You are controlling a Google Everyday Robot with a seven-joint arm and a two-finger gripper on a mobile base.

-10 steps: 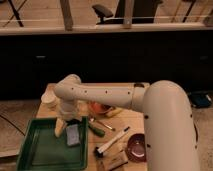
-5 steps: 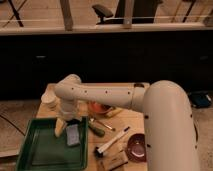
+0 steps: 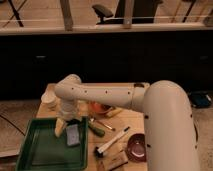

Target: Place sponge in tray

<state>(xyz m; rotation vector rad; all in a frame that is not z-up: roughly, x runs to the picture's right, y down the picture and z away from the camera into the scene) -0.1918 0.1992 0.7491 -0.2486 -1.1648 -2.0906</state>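
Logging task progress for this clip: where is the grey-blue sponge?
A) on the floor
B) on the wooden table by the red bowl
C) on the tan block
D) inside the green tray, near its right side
D: the sponge is within the rim of the green tray, near its right side, with the pincer just left of it.

Behind my wooden table runs a long dark wall, capped by a pale ledge. Above the ledge I see light posts and a black office chair in a brighter area. The floor is speckled grey. My gripper hangs low at the table's left end.
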